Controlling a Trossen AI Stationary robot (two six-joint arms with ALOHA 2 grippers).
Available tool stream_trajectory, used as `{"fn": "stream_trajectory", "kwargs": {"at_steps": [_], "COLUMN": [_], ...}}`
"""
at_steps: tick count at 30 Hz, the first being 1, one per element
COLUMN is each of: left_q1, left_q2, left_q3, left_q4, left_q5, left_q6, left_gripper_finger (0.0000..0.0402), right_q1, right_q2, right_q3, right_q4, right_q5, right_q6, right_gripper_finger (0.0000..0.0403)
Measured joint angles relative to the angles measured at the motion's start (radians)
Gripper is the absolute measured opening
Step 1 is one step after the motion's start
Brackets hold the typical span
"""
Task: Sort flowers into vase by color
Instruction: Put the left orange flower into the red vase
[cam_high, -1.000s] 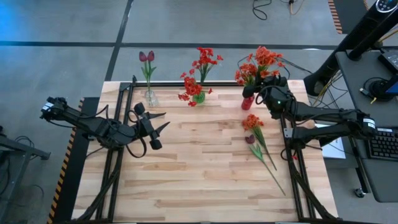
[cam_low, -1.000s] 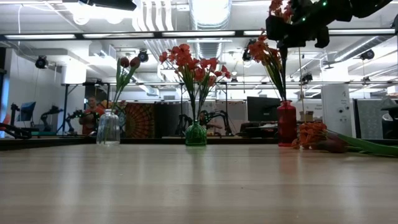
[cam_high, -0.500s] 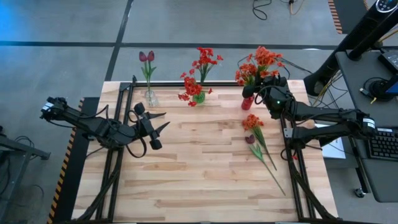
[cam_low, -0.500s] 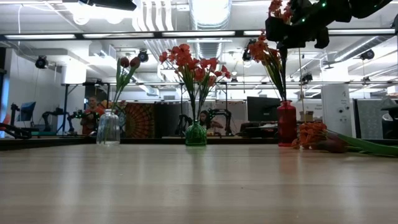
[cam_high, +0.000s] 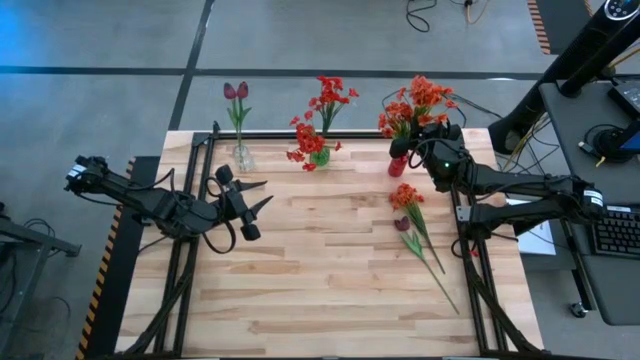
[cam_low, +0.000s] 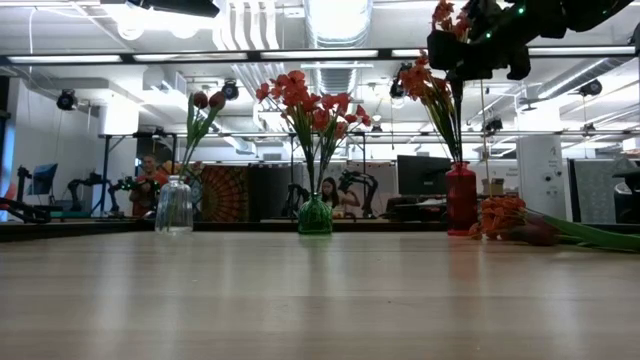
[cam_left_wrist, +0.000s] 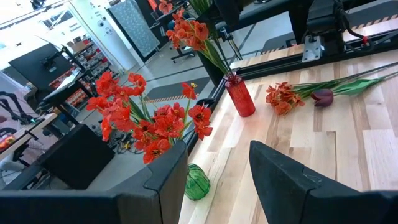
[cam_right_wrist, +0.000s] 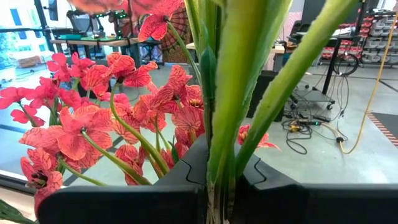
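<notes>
Three vases stand along the far edge. A clear vase (cam_high: 242, 156) holds maroon tulips (cam_high: 235, 92). Red blooms (cam_high: 322, 110) fill a green vase (cam_high: 319, 156), and a red vase (cam_high: 398, 165) holds orange blooms (cam_high: 415, 103). One orange flower (cam_high: 405, 195) and one maroon tulip (cam_high: 402, 224) lie flat on the table, stems toward the near right. My right gripper (cam_high: 437, 138) is high above the red vase (cam_low: 461, 198), shut on a green stem. My left gripper (cam_high: 256, 196) hovers open over the table's left middle. My right gripper (cam_right_wrist: 221, 186) pinches the green stem and leaves (cam_right_wrist: 219, 146) of an orange flower between its two fingers. It grips below the blooms, coming level from the table's right with the fingers across the stem. The stem stands upright and runs down toward the red vase's mouth (cam_low: 460, 166).
Black frame rails (cam_high: 196, 150) run along the table's left and right sides. Bare wood (cam_high: 320, 270) fills the middle and near part of the table. In the left wrist view the green vase (cam_left_wrist: 198, 182) and red vase (cam_left_wrist: 240, 98) stand ahead. People show in the room beyond.
</notes>
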Motion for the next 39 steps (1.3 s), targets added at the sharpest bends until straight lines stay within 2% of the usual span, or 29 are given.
{"fn": "stream_trajectory", "kwargs": {"at_steps": [16, 30, 39], "left_q1": [0.000, 0.000, 0.000], "left_q2": [0.000, 0.000, 0.000], "left_q3": [0.000, 0.000, 0.000], "left_q4": [0.000, -0.002, -0.003], "left_q5": [0.000, 0.000, 0.000], "left_q6": [0.004, 0.004, 0.004], "left_gripper_finger": [0.0157, 0.0157, 0.0157], "right_q1": [0.000, 0.001, 0.001], "right_q2": [0.000, -0.001, -0.006], "right_q3": [-0.003, -0.004, -0.004], "right_q4": [0.000, -0.014, -0.131], "right_q5": [0.000, 0.000, -0.001], "right_q6": [0.011, 0.026, 0.100], "right_gripper_finger": [0.0025, 0.0128, 0.0177]}}
